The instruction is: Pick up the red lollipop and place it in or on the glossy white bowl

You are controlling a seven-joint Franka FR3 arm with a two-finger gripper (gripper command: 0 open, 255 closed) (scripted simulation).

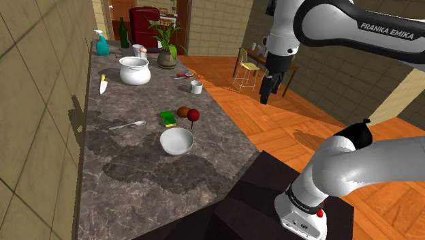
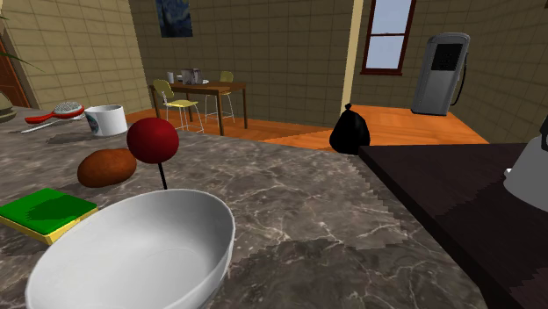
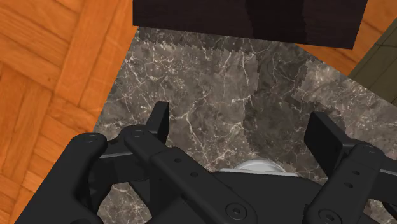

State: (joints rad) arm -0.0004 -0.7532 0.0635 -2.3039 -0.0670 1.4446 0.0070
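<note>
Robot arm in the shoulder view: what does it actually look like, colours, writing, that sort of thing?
The arm is made of rounded, glossy white segments with black joints. White capitals reading FRANKA EMIKA run along a dark band on the upper link. A small red dot sits near the base. The gripper is all black, with two flat fingers.

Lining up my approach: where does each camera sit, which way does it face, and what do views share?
Shoulder view: beside and behind the stand, looking down the counter; shows arm and gripper.
Second exterior view: low by the white bowl, looking across the counter; stand and arm base at its right.
Wrist view: on the hand, looking down at counter and stand; open fingers flank the bowl's rim.
Shared: bowl in all three; red lollipop in both exterior views.
</note>
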